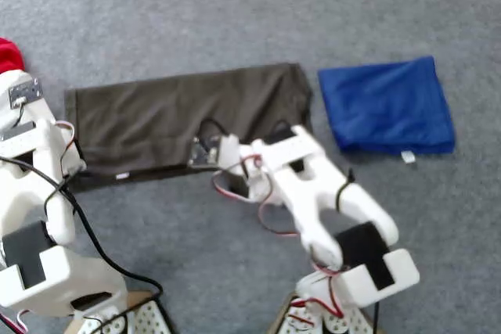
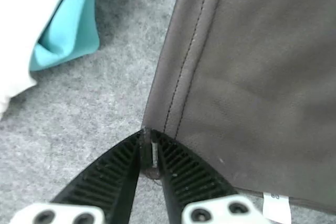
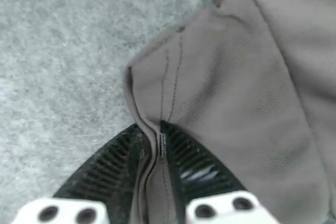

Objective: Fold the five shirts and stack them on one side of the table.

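Folded shirt right of flat shirt, apart, on table.

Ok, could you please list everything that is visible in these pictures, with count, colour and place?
brown shirt: one, dark brown, spread flat in the middle of the table
blue shirt: one, blue, folded, apart from the brown shirt, on the right arm's side
teal cloth: one, teal, near the brown shirt's corner, not touching it
white cloth: one, white, against the teal cloth
red thing: one, red, at the high view's edge; cannot tell what it is
table cover: one, grey, under everything
left claw: one, black, shut on the brown shirt's corner
right claw: one, black, shut on the brown shirt's hem
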You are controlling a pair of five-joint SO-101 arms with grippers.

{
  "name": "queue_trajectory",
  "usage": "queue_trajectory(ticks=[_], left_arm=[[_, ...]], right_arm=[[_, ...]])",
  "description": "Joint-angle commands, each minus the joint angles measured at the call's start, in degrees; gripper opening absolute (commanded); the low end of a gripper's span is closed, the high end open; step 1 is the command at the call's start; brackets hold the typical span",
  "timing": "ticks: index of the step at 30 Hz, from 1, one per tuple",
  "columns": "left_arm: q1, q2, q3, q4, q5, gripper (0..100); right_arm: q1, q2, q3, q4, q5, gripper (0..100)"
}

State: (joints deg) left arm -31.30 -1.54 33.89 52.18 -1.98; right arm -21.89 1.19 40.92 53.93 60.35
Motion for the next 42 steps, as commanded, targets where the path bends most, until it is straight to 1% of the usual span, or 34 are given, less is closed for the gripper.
queue_trajectory(ticks=[1,6,10,15,20,26,33,34,35,38,39,40,42], left_arm=[[0.1,-2.2,0.8,-2.1,0.4,3],[0.1,-2.2,1.4,-2.9,0.6,3],[0.0,-2.2,1.4,-3.0,0.6,3],[0.0,-2.2,1.4,-3.0,0.6,3],[0.0,-2.2,1.4,-3.1,0.6,3],[0.0,-2.2,1.4,-3.1,0.6,3],[0.1,-2.2,1.4,-3.1,0.4,3],[0.1,-2.2,1.4,-3.1,0.4,3],[0.1,-2.2,1.4,-3.1,0.4,3],[0.1,-2.2,1.4,-3.1,0.4,3],[0.1,-2.2,1.4,-3.1,0.4,3],[0.1,-2.2,1.4,-3.1,0.4,3],[0.1,-2.2,1.4,-3.1,0.4,3]], right_arm=[[1.8,2.0,-7.7,5.7,0.7,1.3],[1.8,5.2,-26.3,18.6,0.8,1.3],[2.3,11.6,-41.8,25.0,1.0,1.3],[2.6,23.0,-59.2,27.9,1.8,1.3],[2.6,35.0,-74.7,30.8,7.1,1.3],[2.6,47.3,-90.3,34.5,11.3,1.5],[2.9,55.7,-104.2,38.9,11.3,2.0],[3.0,56.3,-106.1,39.4,11.2,4.0],[3.0,56.8,-107.8,39.7,11.2,8.0],[3.1,57.9,-112.1,39.3,9.4,24.7],[3.2,58.2,-113.5,39.1,8.6,28.5],[3.5,58.4,-114.5,39.3,8.1,30.2],[4.5,58.6,-116.5,39.6,6.3,29.5]])
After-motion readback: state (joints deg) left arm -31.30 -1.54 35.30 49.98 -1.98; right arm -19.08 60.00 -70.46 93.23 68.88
